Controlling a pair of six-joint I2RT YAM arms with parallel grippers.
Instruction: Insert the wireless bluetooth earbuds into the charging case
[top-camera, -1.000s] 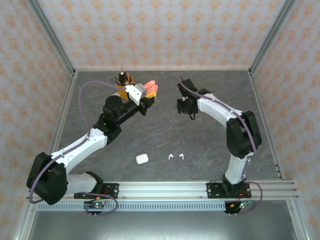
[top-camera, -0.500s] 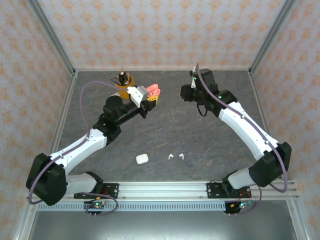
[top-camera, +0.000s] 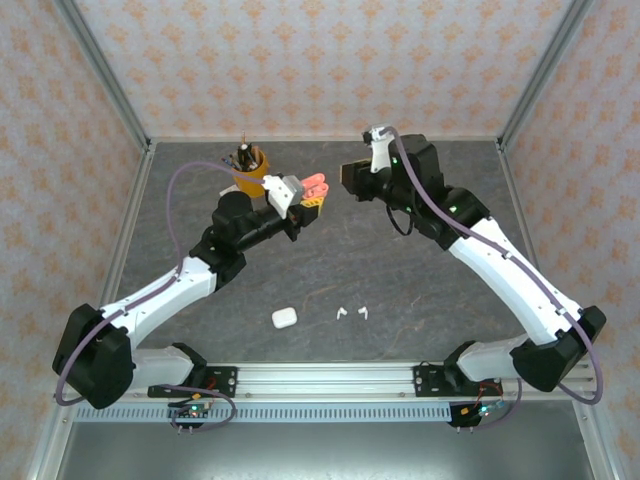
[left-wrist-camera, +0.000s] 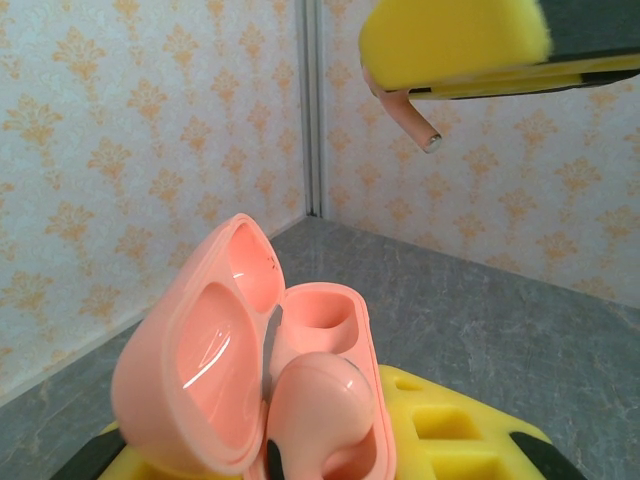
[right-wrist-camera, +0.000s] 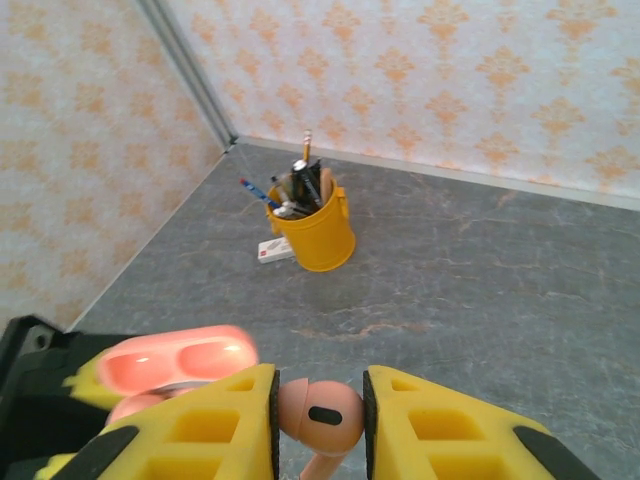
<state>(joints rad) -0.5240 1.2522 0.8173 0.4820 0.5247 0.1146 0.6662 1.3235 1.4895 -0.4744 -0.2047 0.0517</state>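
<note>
We see the right jaws clenched on a salmon-pink stemmed earbud (right-wrist-camera: 320, 408), its stem cropped in the right wrist view, above the open salmon-pink charging case (left-wrist-camera: 250, 390). The left jaws grasp the case, hiding its base; a twin earbud (left-wrist-camera: 318, 400) sits inside.

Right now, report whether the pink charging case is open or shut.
Open: the pink charging case has its lid swung back, one earbud seated, the other well empty.

Glossy pink plastic case (left-wrist-camera: 190, 385), earbud (right-wrist-camera: 320, 408); matt yellow foam fingers (right-wrist-camera: 195, 430); matt table (top-camera: 330, 270)
</note>
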